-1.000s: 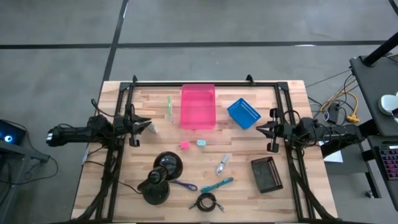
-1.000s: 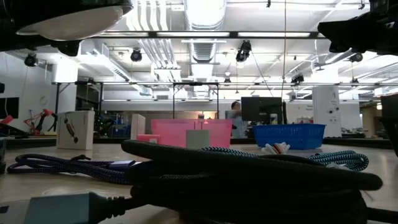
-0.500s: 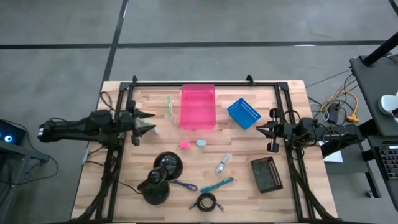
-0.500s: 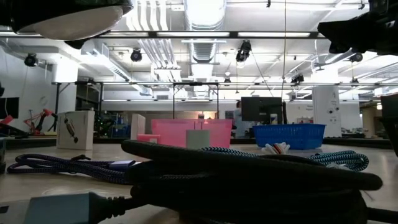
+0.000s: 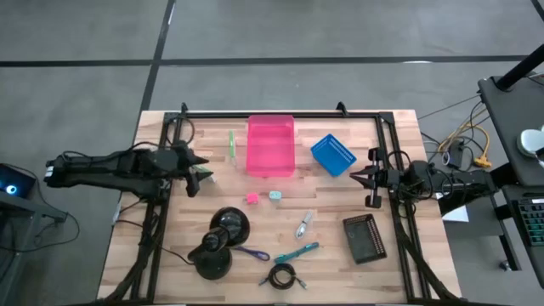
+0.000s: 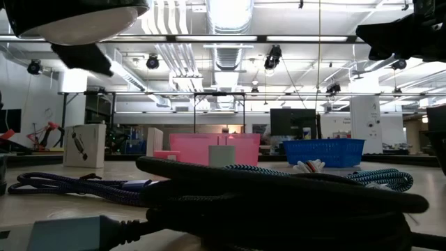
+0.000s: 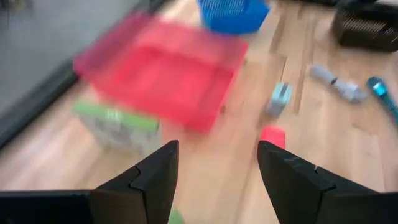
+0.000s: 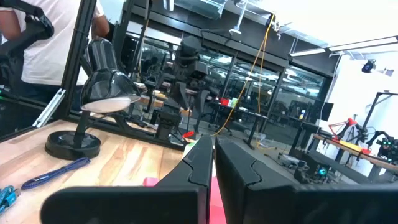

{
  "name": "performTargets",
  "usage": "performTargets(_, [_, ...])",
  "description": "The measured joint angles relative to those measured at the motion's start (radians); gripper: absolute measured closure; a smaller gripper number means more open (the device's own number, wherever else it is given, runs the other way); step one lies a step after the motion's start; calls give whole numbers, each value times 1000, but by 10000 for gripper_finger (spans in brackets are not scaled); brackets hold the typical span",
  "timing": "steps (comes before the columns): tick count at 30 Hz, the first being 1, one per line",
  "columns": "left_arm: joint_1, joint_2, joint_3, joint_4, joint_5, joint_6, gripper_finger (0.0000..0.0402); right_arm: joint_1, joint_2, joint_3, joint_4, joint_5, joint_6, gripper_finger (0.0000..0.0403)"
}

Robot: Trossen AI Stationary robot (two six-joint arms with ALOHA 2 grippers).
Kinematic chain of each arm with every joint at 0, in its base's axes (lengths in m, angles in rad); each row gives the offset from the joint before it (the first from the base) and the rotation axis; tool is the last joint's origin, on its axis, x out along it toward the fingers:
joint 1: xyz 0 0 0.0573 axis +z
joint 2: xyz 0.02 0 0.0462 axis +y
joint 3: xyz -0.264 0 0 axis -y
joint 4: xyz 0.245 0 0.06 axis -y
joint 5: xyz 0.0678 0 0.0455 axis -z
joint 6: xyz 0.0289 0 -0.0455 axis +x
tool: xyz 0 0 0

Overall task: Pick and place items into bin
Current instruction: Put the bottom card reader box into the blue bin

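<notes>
two arms and two hands work over one wooden bench (image 5: pixel 340 276). on it lie eight small loose items: one pink cube (image 5: pixel 252 198), one pale teal cube (image 5: pixel 275 195), two white boxes with green edges (image 5: pixel 231 144), one bundled white cable (image 5: pixel 303 224), one bundled teal cable (image 5: pixel 297 252), one bundled purple cable (image 5: pixel 251 252) and one black coiled cable (image 5: pixel 283 275). there are three containers: one pink bin (image 5: pixel 271 145) at the far middle, one blue basket (image 5: pixel 332 155) just to its right, and one black tray (image 5: pixel 365 237) near the right edge; nothing shows inside any of them. one black lamp (image 5: pixel 219 244) with two round parts stands toward the near left.

the left hand (image 5: pixel 201 173) is over the left part of the bench with its fingers (image 7: pixel 155 180) spread and nothing between them. the pink cube lies ahead of it and slightly to one side, apart from the fingertips, with the teal cube just beyond; the green-edged boxes and pink bin are near.

the right hand (image 5: pixel 363 178) waits at the right edge, fingers pressed together, holding nothing.
</notes>
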Motion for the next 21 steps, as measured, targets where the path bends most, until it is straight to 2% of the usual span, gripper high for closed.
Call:
performTargets(6, [0,110,62,-203,0,-277,199,0,0,0,0,0,1,394])
performTargets(8, [0,148,80,-256,3,-315,199,0,0,0,0,0,0,394])
performTargets(16, [0,294,175,-396,6,-156,199,0,0,0,0,0,0,394])
performTargets(21, [0,380,251,-443,4,2,199,0,0,0,0,0,-5,394])
